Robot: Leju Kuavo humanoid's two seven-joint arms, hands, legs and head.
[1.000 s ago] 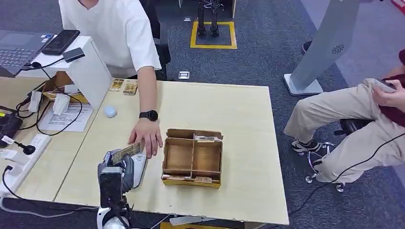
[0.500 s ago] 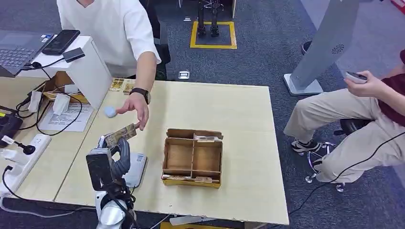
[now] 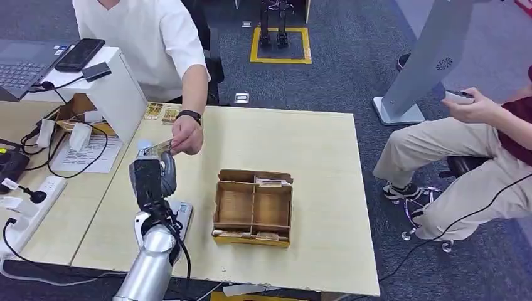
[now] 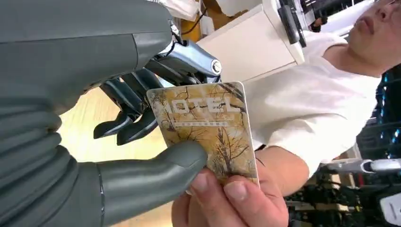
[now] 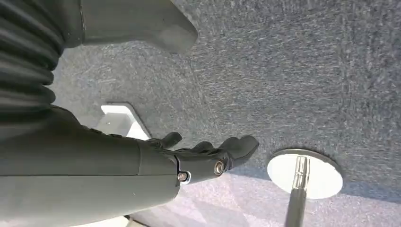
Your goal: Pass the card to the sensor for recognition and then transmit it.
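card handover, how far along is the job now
Pickup looks done: the left hand pinches the card, lifted off the table above the white device. In hand: the handover, since the person's hand already grips the card's far edge. Left: the robot's fingers must let go. Whether the sensor read it cannot be told.

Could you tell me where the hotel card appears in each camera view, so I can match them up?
Head view: card at the table's left side, between the left robot hand and the person's hand.
Left wrist view: card mid-picture.
Right wrist view: not in it.
Shared landmark: the person's hand gripping the card.
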